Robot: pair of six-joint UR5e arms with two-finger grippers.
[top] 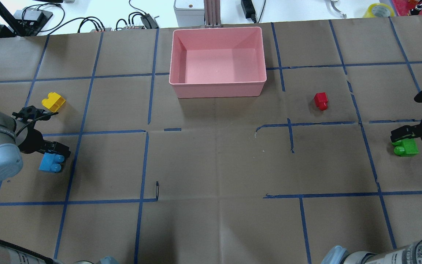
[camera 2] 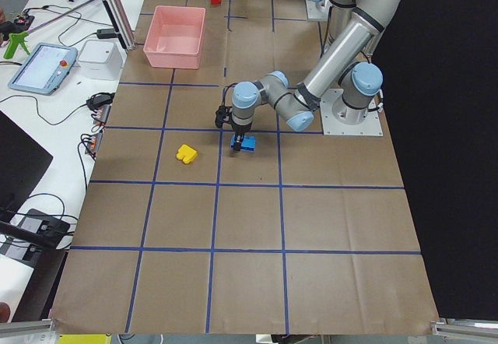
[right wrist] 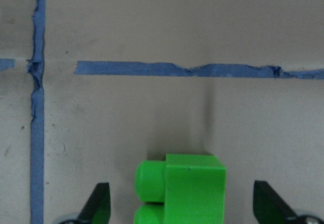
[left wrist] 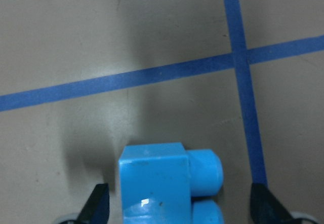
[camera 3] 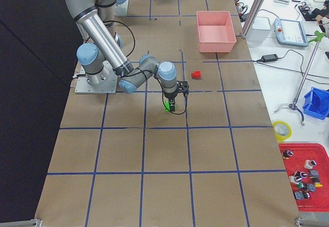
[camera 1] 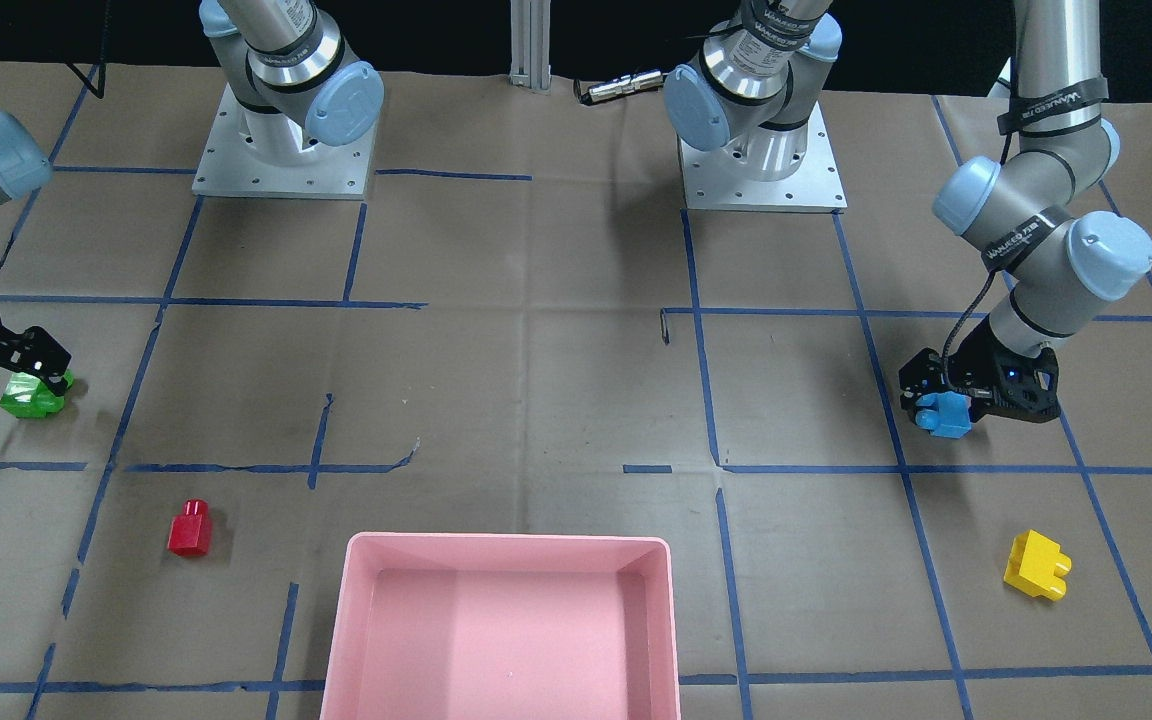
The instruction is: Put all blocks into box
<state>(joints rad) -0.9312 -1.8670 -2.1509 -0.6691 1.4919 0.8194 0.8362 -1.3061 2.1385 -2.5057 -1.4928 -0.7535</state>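
My left gripper (left wrist: 182, 206) is open and low over the table, with its fingers (left wrist: 98, 206) on either side of the light-blue block (left wrist: 162, 183). In the overhead view, the gripper (top: 54, 151) and the light-blue block (top: 51, 164) are at the far left. My right gripper (right wrist: 182, 206) is open and straddles the green block (right wrist: 190, 188), seen at the far right in the overhead view (top: 406, 147). The yellow block (top: 53, 101) and the red block (top: 321, 101) lie loose on the paper. The pink box (top: 218, 89) stands empty at the far middle.
Brown paper with a blue tape grid covers the table. The two arm bases (camera 1: 284, 150) (camera 1: 762, 150) stand on metal plates at the robot's side. Cables and equipment (top: 137, 20) lie beyond the table's far edge.
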